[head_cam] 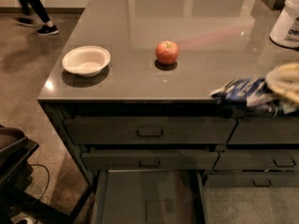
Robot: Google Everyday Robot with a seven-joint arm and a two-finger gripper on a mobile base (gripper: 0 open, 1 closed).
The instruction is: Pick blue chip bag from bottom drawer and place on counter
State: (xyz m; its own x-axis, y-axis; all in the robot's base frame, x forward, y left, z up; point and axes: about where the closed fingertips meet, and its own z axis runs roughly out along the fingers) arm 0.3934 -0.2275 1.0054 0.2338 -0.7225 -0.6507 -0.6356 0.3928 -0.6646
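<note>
The blue chip bag (pixel 246 93) hangs crinkled in the air at the counter's front edge, on the right. My gripper (pixel 274 90), with beige fingers, comes in from the right edge and is shut on the bag's right end. The bottom drawer (pixel 149 197) is pulled open below, and its flat grey floor is bare. The counter (pixel 140 80) is a glossy grey slab above the drawers.
A red-orange apple (pixel 167 52) and a white bowl (pixel 86 59) sit on the counter. A white tub (pixel 286 20) stands at the far right. Several handled drawers (pixel 149 132) are shut. A person's legs (pixel 32 8) show at the top left. Dark equipment (pixel 14 162) stands at the lower left.
</note>
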